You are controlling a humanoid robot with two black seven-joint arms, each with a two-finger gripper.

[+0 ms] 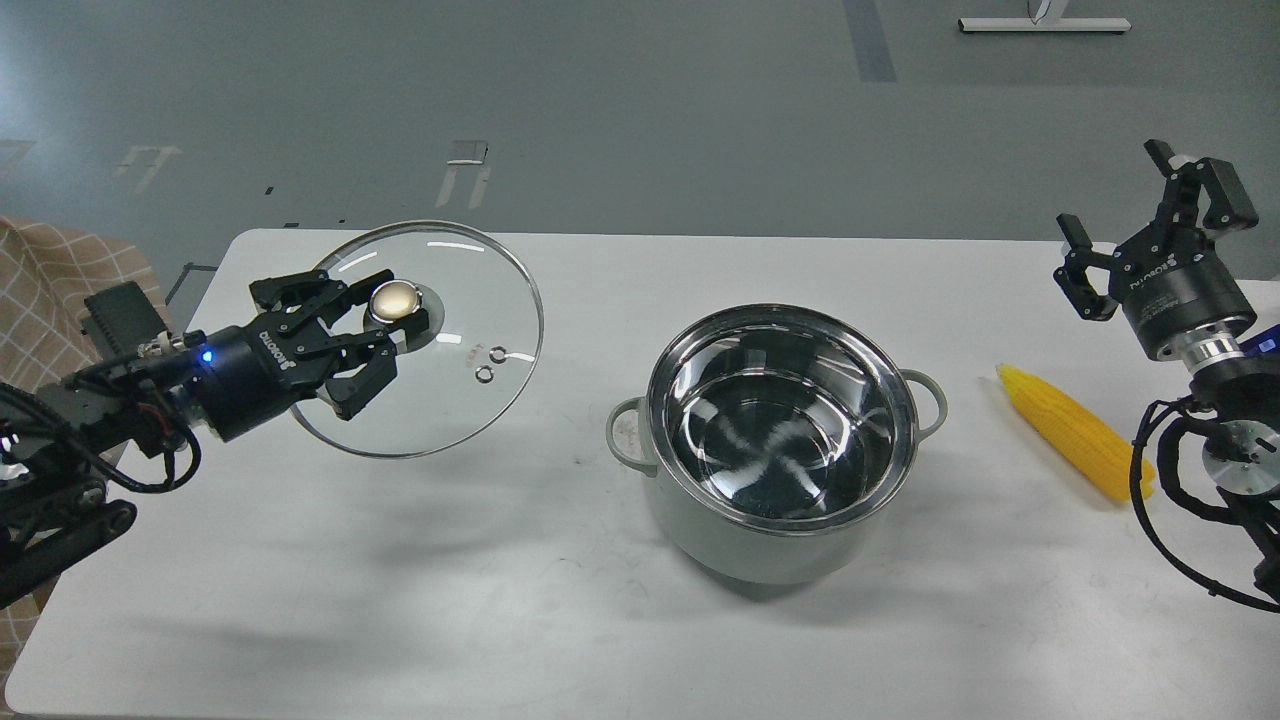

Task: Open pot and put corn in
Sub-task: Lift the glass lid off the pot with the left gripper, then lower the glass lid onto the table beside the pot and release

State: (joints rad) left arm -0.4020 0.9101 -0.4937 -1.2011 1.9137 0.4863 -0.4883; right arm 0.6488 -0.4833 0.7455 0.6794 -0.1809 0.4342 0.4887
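Observation:
The pale grey-green pot point(770, 540) stands open near the table's middle, its shiny steel inside empty. My left gripper point(385, 330) is shut on the brass knob point(393, 299) of the glass lid point(470, 385) and holds the lid tilted above the table's left part, well left of the pot. The yellow corn point(1075, 443) lies on the table right of the pot, its pointed end toward the pot. My right gripper point(1150, 230) is open and empty, raised above and behind the corn.
The white table point(500, 600) carries the pot and corn. A checked cloth point(60, 290) shows beyond the left edge. My right arm's cables point(1170, 500) hang next to the corn's thick end.

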